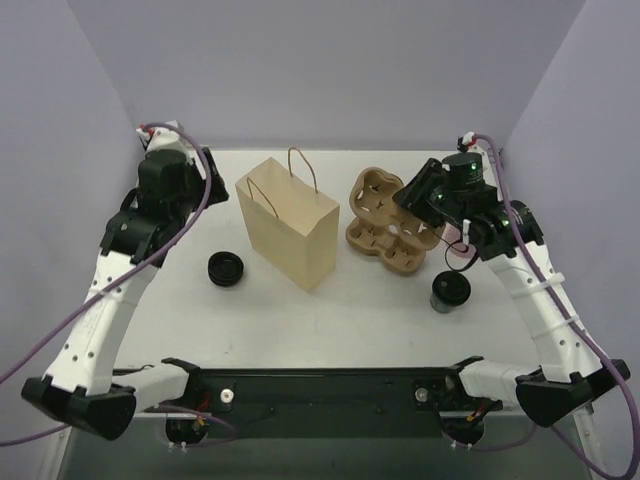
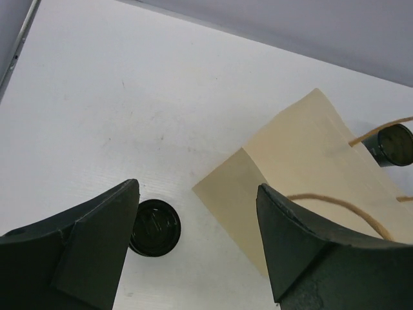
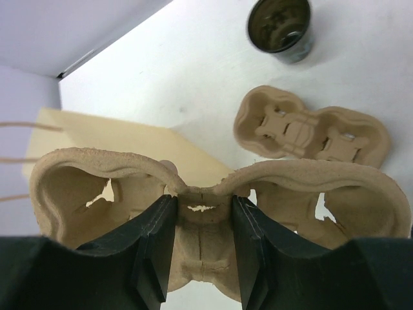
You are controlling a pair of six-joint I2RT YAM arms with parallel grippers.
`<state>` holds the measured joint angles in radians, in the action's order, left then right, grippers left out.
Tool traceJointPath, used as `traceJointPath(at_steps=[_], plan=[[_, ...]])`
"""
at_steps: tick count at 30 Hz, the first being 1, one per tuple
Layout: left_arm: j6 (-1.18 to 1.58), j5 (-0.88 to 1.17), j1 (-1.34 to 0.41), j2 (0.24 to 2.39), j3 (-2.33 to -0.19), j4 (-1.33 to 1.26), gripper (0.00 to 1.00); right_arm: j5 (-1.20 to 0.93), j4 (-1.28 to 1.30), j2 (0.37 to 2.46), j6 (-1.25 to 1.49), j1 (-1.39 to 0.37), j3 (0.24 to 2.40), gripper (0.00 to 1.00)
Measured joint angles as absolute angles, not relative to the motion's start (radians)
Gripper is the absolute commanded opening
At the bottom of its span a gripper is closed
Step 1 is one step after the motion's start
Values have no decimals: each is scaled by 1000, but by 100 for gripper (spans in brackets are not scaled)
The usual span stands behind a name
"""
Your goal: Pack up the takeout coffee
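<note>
Right side's doing the work here. The right gripper [image 3: 200, 216] is pinched tight on the middle ridge of a cup carrier [image 3: 200, 192], one finger each side of the spine. That looks like the sensible spot to me, since it's the stiffest bit and the cup wells stay free. It's holding the carrier off the table [image 1: 330, 320], tipped on edge, at about 3 o'clock from the paper bag [image 1: 290, 228].

There's a spare carrier [image 3: 313, 132] lying flat underneath, so my guess is the two were nested and this grab peels one off.

The bag stands upright in the middle with its mouth and handles up, ready for loading from above.

One dark cup [image 1: 452, 292] sits at roughly 4 o'clock from the bag, near the right arm. Another cup [image 2: 153, 227] is at about 8 o'clock, on the left.

The left gripper [image 2: 197, 190] is wide open with nothing in it. It hangs above the table with that left cup just inside its left finger [image 2: 97, 239], so I'd bet that cup is its job. No cup is in a carrier yet, so packing has barely started.
</note>
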<state>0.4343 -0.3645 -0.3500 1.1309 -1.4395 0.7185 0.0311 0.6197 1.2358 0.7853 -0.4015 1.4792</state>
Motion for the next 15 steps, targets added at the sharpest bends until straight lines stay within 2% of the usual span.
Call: traceJointPath(at_steps=[9, 15], plan=[[302, -134, -242, 1336, -1524, 620, 81, -71, 720, 1147, 789, -483, 1573, 33], [241, 0, -221, 1405, -1542, 553, 74, -79, 772, 1137, 799, -487, 1621, 33]])
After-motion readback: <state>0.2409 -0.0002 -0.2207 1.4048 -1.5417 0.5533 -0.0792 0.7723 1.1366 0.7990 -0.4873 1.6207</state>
